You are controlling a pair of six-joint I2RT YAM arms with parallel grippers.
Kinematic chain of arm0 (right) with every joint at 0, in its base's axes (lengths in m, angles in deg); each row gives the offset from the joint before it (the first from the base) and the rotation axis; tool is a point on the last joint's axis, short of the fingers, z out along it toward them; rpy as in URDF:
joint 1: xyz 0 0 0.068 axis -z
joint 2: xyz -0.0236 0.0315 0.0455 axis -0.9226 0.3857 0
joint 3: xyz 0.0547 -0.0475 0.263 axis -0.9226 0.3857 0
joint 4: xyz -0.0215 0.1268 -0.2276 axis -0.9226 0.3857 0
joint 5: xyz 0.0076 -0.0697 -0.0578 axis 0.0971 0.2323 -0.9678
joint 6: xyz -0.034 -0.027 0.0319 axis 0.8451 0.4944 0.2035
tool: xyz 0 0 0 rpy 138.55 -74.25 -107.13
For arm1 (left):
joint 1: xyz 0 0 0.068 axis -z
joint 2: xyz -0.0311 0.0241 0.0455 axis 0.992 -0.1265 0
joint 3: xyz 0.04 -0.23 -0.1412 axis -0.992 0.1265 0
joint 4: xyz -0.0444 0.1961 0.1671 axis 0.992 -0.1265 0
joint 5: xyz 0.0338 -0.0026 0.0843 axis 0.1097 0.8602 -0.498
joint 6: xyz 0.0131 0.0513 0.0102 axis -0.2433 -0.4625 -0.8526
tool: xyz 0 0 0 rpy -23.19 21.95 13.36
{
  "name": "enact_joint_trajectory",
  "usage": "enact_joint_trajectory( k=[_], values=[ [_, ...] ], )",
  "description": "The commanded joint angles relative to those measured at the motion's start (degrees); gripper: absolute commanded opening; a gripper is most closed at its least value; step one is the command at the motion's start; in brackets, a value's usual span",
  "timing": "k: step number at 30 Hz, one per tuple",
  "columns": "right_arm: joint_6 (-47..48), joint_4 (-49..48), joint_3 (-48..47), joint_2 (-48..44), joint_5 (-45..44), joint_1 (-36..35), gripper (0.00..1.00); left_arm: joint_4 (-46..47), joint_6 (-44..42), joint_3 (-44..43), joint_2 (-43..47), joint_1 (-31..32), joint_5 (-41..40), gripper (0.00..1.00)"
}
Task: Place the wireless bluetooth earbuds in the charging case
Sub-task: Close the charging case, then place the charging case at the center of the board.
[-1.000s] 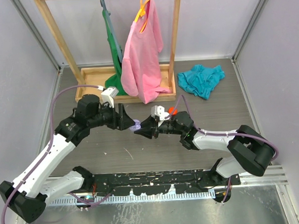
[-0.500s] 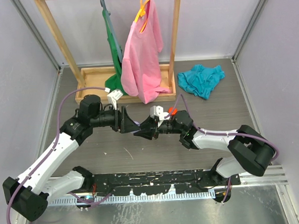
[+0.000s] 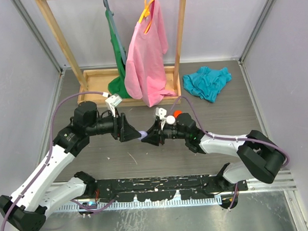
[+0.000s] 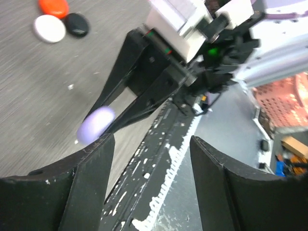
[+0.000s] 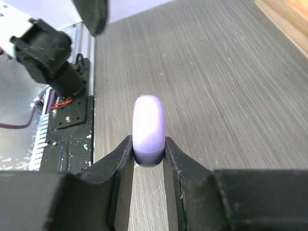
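Right fingers (image 5: 120, 163): pinched on the lilac piece (image 5: 148, 122), one pad on each flat side, most of it standing clear above the tips.
Right gripper (image 5: 147, 147): raised above the table (image 5: 231, 72), pointing toward the left arm.
Left fingers (image 4: 91, 183): spread wide, nothing between them.
Left gripper (image 4: 151, 142): facing the right one, tips well above the lilac piece, not touching it.
Lilac piece: a smooth oval with a faint seam near its lower end. No stem shows, so I cannot tell bud from case.
Other pieces: red piece (image 4: 53, 6), white piece (image 4: 49, 28) and black piece (image 4: 77, 24) lie close together on the table behind the right gripper.
Background: wooden rack (image 3: 51, 35) with pink shirt (image 3: 146, 54) and green garment (image 3: 116, 45); teal cloth (image 3: 208, 82) on the table's far right.
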Motion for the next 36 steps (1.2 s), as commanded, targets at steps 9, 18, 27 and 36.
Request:
enact_joint_trajectory(
  k=[9, 18, 27, 36],
  values=[
    [-16.52, 18.10, 6.38, -8.00, -19.71, 11.68, 0.01, -26.88, -9.20, -7.21, 1.02, -2.60, -43.51, 0.92],
    [-26.14, 20.55, 5.52, -1.01, -25.04, 16.64, 0.01, -27.05, -12.06, -6.69, 2.09, -13.48, -49.82, 0.98],
    [-29.85, 19.65, 1.56, 6.59, -28.05, 17.61, 0.15, -22.27, -12.46, -1.52, 10.04, -16.62, -52.72, 0.98],
    [-32.52, 26.66, 2.62, 3.25, -33.62, 17.67, 0.59, -22.35, -12.97, -1.10, 13.44, -16.65, -53.53, 0.98]
  ],
)
